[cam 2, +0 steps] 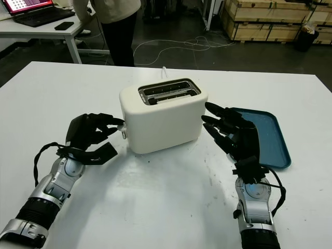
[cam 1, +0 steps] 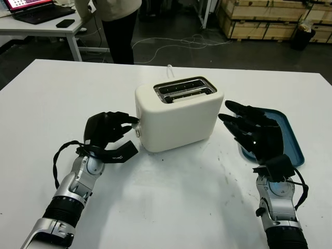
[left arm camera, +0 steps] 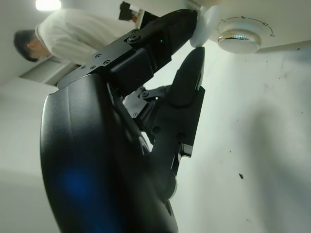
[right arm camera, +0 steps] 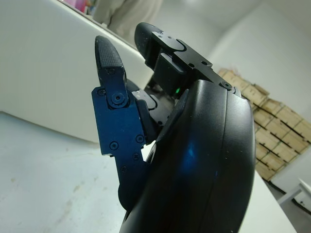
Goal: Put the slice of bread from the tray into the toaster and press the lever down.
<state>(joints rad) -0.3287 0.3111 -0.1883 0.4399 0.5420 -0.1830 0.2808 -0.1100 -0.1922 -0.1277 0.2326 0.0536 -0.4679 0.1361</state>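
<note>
A cream two-slot toaster stands mid-table. A pale strip shows low in its front slot; I cannot tell if it is the bread. My left hand is at the toaster's left end, its fingertips curled on the small white lever, just beside the chrome dial. Off the toaster's right end my right hand is open and holds nothing, hovering over the near end of the blue tray. No bread lies on the part of the tray that shows.
A person stands beyond the table's far edge beside a desk with a laptop. The toaster's white cord runs off the back. Wooden crates and floor cables lie farther off.
</note>
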